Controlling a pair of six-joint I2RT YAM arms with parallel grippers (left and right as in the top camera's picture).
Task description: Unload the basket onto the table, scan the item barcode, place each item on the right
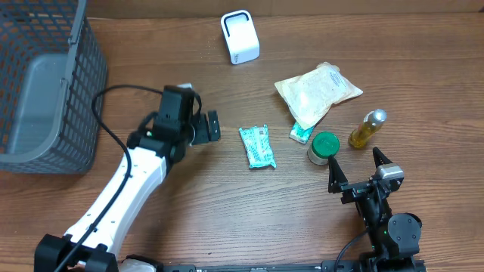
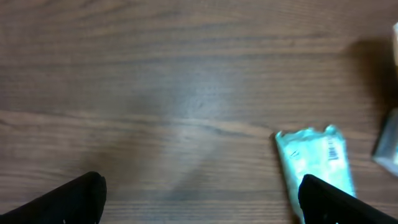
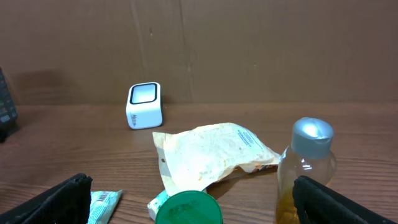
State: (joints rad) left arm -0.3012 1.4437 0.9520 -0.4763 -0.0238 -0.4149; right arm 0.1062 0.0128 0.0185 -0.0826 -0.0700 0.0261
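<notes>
Table (image 1: 249, 211): wood, seen from overhead.

Packet (image 1: 257, 146): green and white, lies flat near the table's middle, long axis running roughly near-to-far. No gripper touches it. The left wrist view shows a barcode (image 2: 336, 149) printed on its upper face, near one end.

Scanner (image 1: 240, 36): white, stands at the far edge, well apart from the packet. In the right wrist view its dark window faces the arms.

Left gripper (image 2: 200, 186): jaws fully open, nothing between them. It hovers over bare wood just to the left of the packet. In the wrist view one finger overlaps the packet's near end, but the overhead view shows a gap between the two.

Right gripper (image 1: 358, 168): jaws fully open and empty, at the near right. It is just short of the jar (image 1: 324, 146) and the bottle (image 1: 367, 128).

Other items:
- The jar has a green lid and stands right of the packet.
- The bottle holds yellow liquid under a silver cap and stands right of the jar.
- A beige pouch (image 1: 318, 92) lies beyond both.
- A small green and white item, possibly a carton (image 1: 301, 134), is partly tucked under the pouch's near corner. The view is too coarse to identify it.
- A dark mesh basket (image 1: 76, 113) sits at the far left, well apart from everything else.
</notes>
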